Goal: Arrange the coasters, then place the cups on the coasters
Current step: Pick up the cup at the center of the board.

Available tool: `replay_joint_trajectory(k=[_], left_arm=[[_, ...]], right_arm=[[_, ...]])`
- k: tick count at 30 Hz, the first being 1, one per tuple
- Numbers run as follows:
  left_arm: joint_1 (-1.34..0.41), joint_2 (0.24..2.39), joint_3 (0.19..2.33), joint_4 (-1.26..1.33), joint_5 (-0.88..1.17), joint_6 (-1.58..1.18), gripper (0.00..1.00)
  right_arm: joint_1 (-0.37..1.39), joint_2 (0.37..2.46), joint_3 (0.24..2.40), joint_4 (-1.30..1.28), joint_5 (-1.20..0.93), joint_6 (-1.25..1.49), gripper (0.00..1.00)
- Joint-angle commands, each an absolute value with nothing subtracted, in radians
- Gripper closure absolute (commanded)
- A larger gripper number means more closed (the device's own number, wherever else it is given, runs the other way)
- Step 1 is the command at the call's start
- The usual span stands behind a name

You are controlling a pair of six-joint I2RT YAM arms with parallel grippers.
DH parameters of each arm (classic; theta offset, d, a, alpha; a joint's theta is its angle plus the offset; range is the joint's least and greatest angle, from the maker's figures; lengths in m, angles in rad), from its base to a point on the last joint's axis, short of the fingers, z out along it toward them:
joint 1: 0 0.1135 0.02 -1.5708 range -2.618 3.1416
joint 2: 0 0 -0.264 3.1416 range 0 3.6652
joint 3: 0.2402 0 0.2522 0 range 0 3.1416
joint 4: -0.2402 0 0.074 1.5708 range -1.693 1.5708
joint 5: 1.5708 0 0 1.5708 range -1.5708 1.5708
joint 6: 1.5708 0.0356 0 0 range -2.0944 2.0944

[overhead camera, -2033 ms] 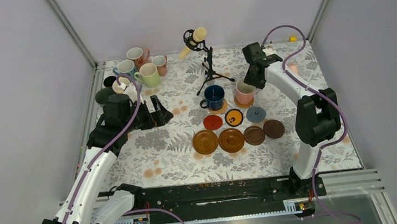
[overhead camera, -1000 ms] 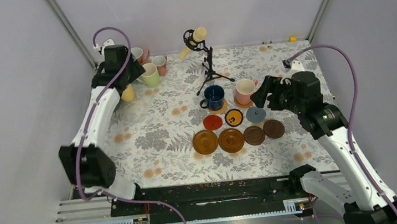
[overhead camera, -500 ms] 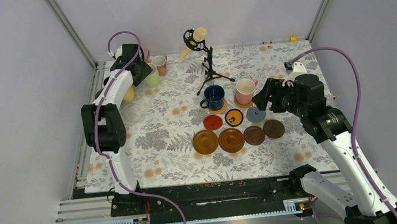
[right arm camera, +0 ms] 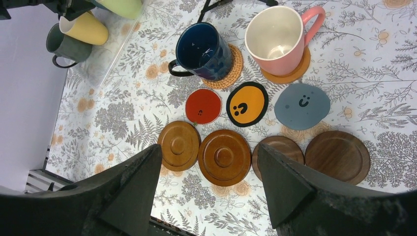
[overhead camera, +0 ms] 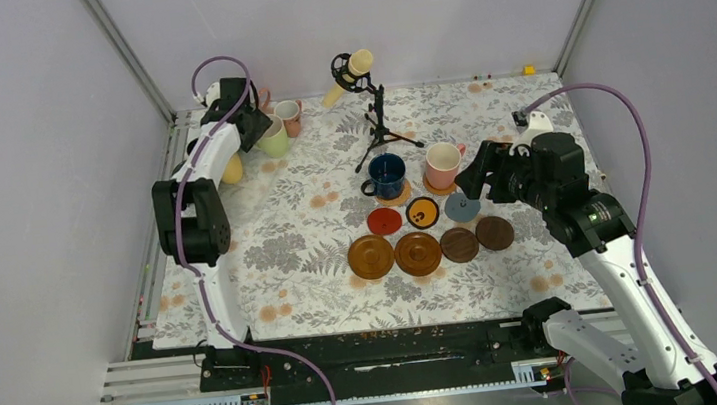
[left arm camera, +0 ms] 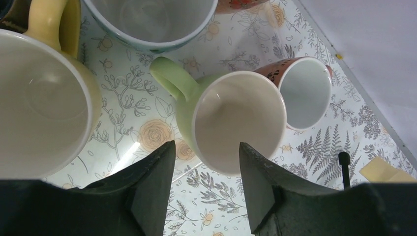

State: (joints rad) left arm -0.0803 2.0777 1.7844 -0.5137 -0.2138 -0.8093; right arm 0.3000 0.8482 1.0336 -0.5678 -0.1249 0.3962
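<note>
Several cups cluster at the back left. My left gripper is among them, open, its jaws either side of the near wall of the pale green cup. The yellow cup, light blue cup and small pink cup crowd around it. The navy cup stands on a cork coaster and the big pink cup on a tan coaster. Red, orange, grey-blue and several wooden coasters lie bare. My right gripper hovers open over them, holding nothing.
A cream microphone on a black stand stands at the back centre, just behind the navy cup. A dark green cup lies near the left wall. The enclosure walls run close along the left, back and right edges of the floral mat.
The left arm has swung to the back-left cups and its jaws have narrowed around the green cup's wall. The right arm drew back from the pink cup and now holds still.
</note>
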Motion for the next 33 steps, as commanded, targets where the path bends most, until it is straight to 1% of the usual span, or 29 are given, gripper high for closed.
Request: replay_joint_trajectory(k=[1, 7, 13, 16, 20, 22, 25, 30, 33], left_arm=[[-0.073, 2.083, 1.797, -0.451, -0.218, -0.82, 0.49], [-0.071, 2.111, 1.81, -0.445, -0.202, -0.804, 0.54], [-0.07, 2.119, 1.814, -0.452, -0.212, -0.801, 0.57], [-0.069, 2.119, 1.812, -0.446, -0.198, -0.793, 0.66], [-0.069, 2.113, 1.814, -0.449, -0.187, -0.774, 0.71], [-0.069, 2.105, 1.807, -0.452, -0.186, -0.769, 0.75], [-0.069, 2.095, 1.798, -0.462, -0.185, -0.769, 0.85], [-0.069, 2.053, 1.794, -0.476, -0.193, -0.766, 0.92], [-0.069, 2.011, 1.798, -0.493, -0.208, -0.755, 1.0]], right_arm=[[0.302, 0.851, 1.087, -0.565, -0.137, 0.383, 0.22], [0.302, 0.845, 1.085, -0.568, -0.141, 0.39, 0.22], [0.302, 0.838, 1.08, -0.571, -0.13, 0.387, 0.22], [0.302, 0.838, 1.08, -0.572, -0.132, 0.389, 0.22], [0.303, 0.833, 1.076, -0.571, -0.131, 0.389, 0.22], [0.302, 0.829, 1.079, -0.578, -0.117, 0.382, 0.22], [0.302, 0.819, 1.086, -0.59, -0.101, 0.373, 0.22], [0.303, 0.8, 1.091, -0.604, -0.095, 0.369, 0.22], [0.303, 0.788, 1.087, -0.609, -0.089, 0.374, 0.21]])
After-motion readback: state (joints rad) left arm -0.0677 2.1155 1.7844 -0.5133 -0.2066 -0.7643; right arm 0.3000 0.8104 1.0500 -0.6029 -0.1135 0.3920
